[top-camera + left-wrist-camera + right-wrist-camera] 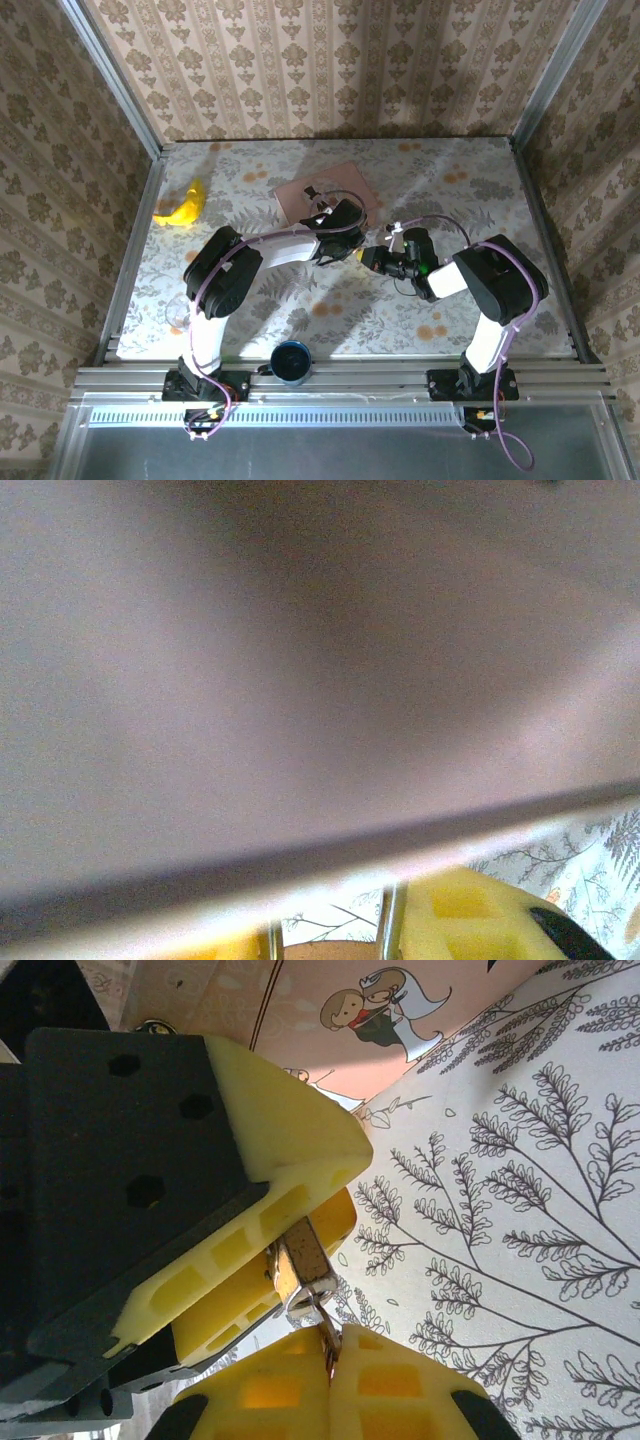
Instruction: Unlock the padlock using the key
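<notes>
Top external: we see the left gripper (356, 249) and right gripper (370, 259) meeting at mid-frame, just below the pink box (325, 190). Left wrist: the padlock (390, 930) sits at the bottom edge between yellow fingers (460, 915). Right wrist: at centre the left gripper (322, 1218) pinches the padlock (298, 1265); just beneath, the right gripper (330, 1372) is pressed together on the key (327, 1340).

Open bench (480, 190) is offered at the far right. The centre is taken by the left gripper (300, 1250) and right gripper (328, 1355); passage behind them is blocked by the pink picture box (325, 190), the far left by the banana (185, 208).
</notes>
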